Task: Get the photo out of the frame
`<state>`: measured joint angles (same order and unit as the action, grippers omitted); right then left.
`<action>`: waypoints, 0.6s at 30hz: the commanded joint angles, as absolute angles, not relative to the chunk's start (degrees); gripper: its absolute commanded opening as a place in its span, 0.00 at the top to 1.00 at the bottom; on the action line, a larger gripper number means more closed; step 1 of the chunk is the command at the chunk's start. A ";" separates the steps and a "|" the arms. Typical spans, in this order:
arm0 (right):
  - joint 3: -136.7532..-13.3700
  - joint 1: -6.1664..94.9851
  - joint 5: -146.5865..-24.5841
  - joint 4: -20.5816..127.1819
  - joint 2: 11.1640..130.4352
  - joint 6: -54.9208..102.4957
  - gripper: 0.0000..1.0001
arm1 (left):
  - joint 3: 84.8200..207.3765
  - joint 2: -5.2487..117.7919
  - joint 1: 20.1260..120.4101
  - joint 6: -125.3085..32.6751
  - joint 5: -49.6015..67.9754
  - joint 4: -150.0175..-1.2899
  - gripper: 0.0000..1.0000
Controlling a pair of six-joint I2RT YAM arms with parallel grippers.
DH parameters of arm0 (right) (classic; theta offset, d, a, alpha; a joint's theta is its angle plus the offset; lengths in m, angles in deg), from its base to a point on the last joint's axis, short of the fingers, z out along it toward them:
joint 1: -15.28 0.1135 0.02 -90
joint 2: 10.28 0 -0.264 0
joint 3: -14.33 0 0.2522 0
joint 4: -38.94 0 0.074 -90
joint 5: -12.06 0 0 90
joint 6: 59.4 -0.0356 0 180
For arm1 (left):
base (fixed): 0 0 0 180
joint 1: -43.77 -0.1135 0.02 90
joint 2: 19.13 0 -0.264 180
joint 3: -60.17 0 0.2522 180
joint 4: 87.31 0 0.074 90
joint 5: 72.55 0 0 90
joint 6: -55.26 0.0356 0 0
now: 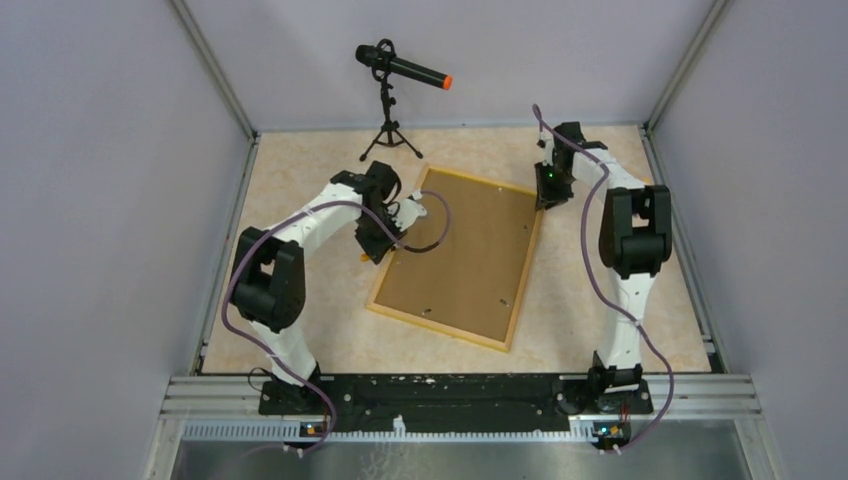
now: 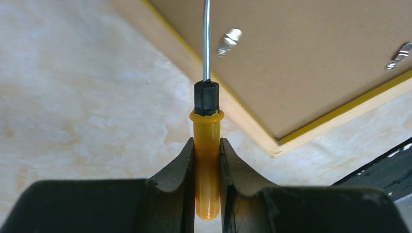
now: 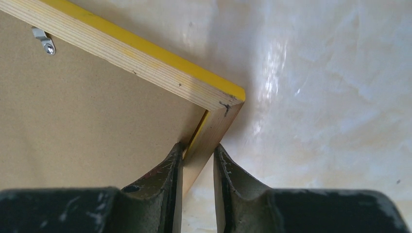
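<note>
The frame (image 1: 470,260) lies back-up on the table (image 1: 300,170), so the photo under its fibreboard is hidden. The screwdriver (image 2: 206,126) has its tip cut off by the left wrist view's top edge. The left gripper (image 2: 206,141) is clenched on its yellow handle, with the shaft beside a clip (image 2: 228,41), and the right gripper (image 3: 197,148) pinches the frame's wooden edge just beside a corner.

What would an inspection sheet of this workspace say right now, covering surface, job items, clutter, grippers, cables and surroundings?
Surface: pale marbled table.
Job's things: frame brown back up, metal clips showing; photo not seen.
Clutter: microphone on a tripod at the far edge.
Grippers: left gripper, jaws shut on a yellow-handled screwdriver; right gripper, jaws shut on the frame's edge by a corner.
Cables: purple cable along each arm.
Surroundings: grey walls, metal rail at the near edge.
</note>
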<state>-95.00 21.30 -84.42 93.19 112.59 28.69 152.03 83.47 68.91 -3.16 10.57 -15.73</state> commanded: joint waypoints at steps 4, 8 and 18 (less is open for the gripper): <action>-97.88 22.27 -78.96 90.81 121.96 52.50 1.00 | 156.08 80.74 60.66 -8.55 1.69 -17.26 1.00; -104.73 22.70 -82.32 94.84 124.31 51.15 1.00 | 156.50 80.75 57.09 -9.40 0.47 -16.75 1.00; -114.53 24.48 -88.24 99.95 123.83 44.59 0.71 | 164.41 83.70 60.25 -2.86 4.86 -11.76 1.00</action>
<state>-112.09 23.12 -85.61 96.36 122.36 44.80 157.85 83.28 59.17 -6.29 4.45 -14.55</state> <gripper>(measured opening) 0.220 0.230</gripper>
